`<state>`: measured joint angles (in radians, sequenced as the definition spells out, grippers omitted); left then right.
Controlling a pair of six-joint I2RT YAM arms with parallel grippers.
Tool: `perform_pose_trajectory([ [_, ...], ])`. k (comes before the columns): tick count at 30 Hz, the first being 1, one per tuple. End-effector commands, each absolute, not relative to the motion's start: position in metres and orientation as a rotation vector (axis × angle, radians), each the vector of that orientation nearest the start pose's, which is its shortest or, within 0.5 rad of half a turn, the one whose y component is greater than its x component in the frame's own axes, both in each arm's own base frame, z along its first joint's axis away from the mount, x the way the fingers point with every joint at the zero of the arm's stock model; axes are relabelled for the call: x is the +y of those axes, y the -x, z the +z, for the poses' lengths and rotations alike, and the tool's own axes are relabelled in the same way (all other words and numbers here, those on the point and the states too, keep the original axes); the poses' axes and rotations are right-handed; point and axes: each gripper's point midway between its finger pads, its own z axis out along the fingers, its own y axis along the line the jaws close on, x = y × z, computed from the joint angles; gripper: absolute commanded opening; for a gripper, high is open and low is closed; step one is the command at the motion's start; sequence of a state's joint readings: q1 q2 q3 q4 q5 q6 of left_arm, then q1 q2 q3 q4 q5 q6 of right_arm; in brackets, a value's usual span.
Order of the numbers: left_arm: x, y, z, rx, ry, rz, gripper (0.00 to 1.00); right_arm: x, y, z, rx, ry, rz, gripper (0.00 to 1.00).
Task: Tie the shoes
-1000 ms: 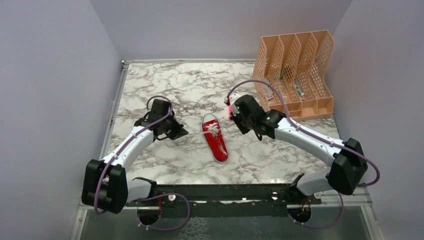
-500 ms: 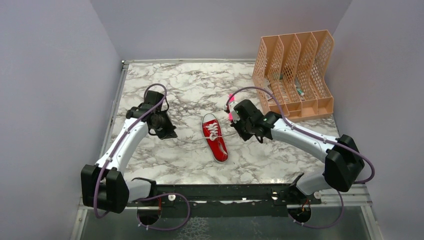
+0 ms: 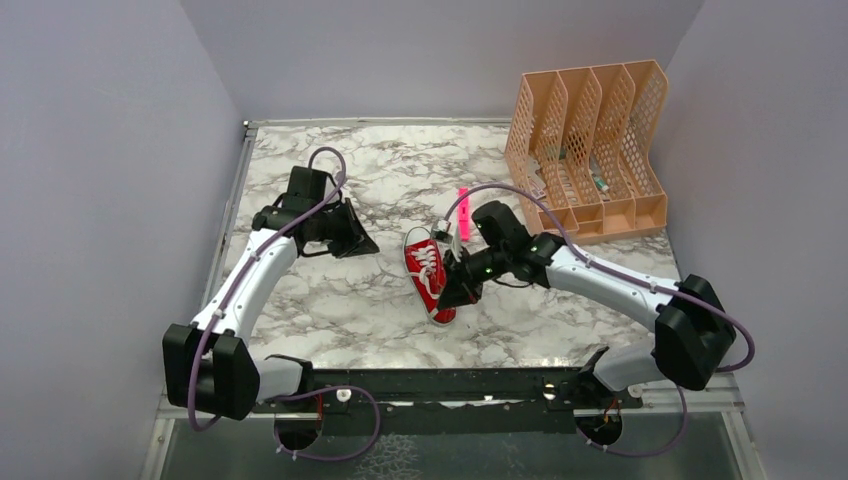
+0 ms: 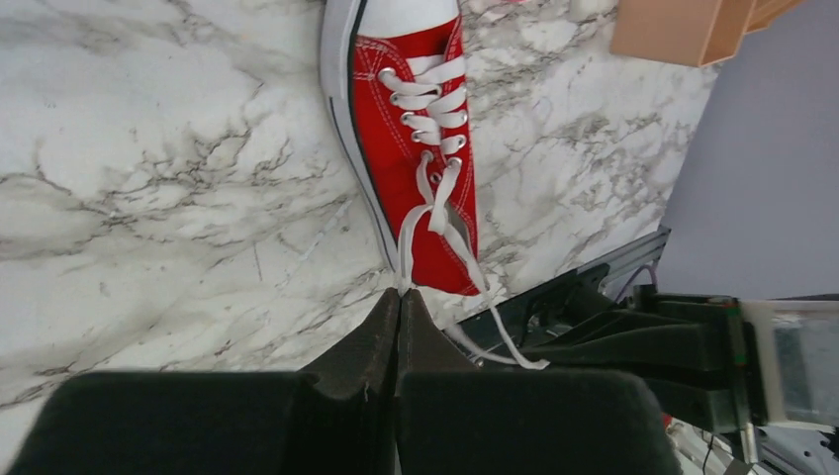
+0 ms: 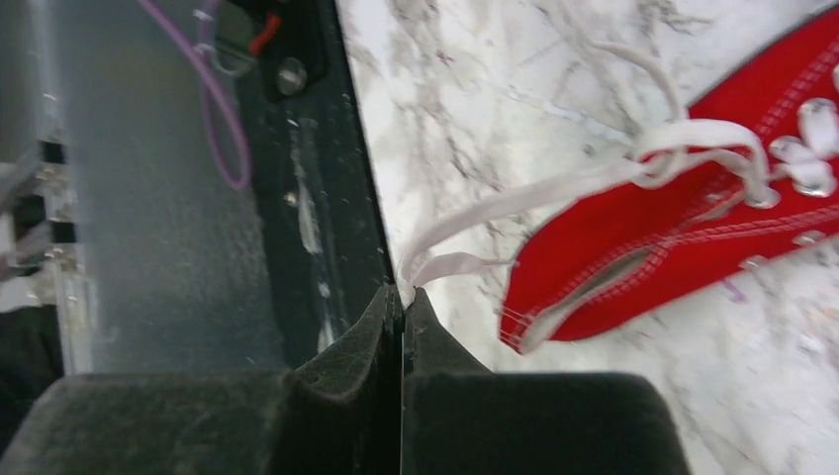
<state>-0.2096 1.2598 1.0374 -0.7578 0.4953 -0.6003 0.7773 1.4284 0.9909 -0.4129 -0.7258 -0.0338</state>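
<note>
A small red sneaker (image 3: 429, 274) with white laces lies mid-table, its white toe cap pointing to the far side. My left gripper (image 3: 366, 246) is to the shoe's left, shut on one white lace (image 4: 408, 236) that runs slack from the top eyelets to its tips (image 4: 399, 293). My right gripper (image 3: 447, 296) hangs over the shoe's heel, shut on the other lace (image 5: 514, 201), whose end folds back at its tips (image 5: 404, 289). In the right wrist view the shoe (image 5: 683, 247) is seen from the heel, its opening in sight.
A pink marker (image 3: 463, 198) lies just beyond the right arm. An orange mesh file rack (image 3: 590, 140) stands at the back right. Purple walls close in both sides. The black mounting rail (image 3: 450, 385) runs along the near edge.
My right gripper swung from the shoe's right side toward the near edge, over the heel, with its lace. My left gripper rose, keeping its lace. The marker is now uncovered.
</note>
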Motion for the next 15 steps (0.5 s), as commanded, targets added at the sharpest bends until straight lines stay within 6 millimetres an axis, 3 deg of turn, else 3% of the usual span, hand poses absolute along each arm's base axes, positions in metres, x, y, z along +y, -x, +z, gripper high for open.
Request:
perform_pose_trajectory([
  [1,-0.172,-0.281,0.204,2.475,0.235,-1.011,0.0,0.339,-0.142,0.182,1.948,1.17,1.504,0.01],
  [3,-0.165,-0.284,0.21,2.486,0.288,-0.948,0.0,0.345,-0.15,0.198,1.978,1.07,1.509,0.01],
  [5,-0.162,-0.282,0.203,2.507,0.341,-0.926,0.0,0.35,-0.16,0.213,1.963,1.028,1.487,0.01],
  [9,-0.151,-0.261,0.157,2.633,0.466,-0.841,0.0,0.345,-0.206,0.21,2.089,0.667,1.267,0.01],
  [15,-0.13,-0.239,0.109,2.743,0.509,-0.662,0.0,0.353,-0.216,0.241,2.004,0.488,1.383,0.01],
])
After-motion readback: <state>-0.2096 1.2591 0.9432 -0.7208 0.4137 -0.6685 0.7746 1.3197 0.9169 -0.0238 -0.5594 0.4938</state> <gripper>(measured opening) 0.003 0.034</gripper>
